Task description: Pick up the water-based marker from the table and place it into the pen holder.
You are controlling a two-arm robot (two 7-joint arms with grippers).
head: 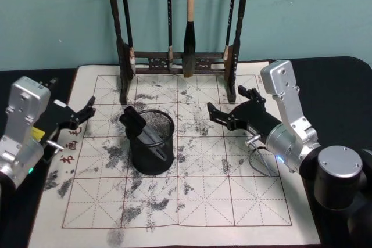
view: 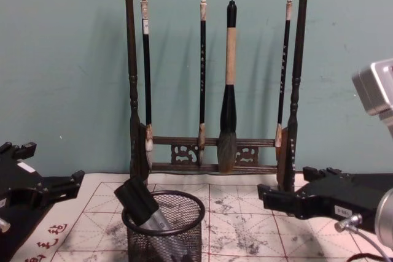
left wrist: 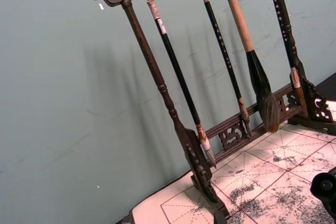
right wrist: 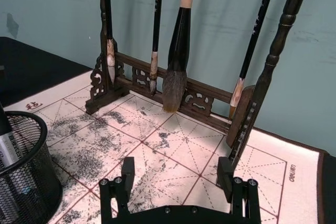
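Nearest, low in the centre of the head view, the black mesh pen holder (head: 151, 142) stands on the ink-stained grid mat (head: 232, 201) with the water-based marker (head: 138, 126) already leaning inside it, cap up. Right of it the right tool (head: 228, 108) hangs released, holding nothing; at the left edge the left tool (head: 87, 110) sits spread too. Farther back stands the brush rack (head: 180, 59). The placing looks finished; what remains, I judge, is drawing the right arm clear without knocking the holder.
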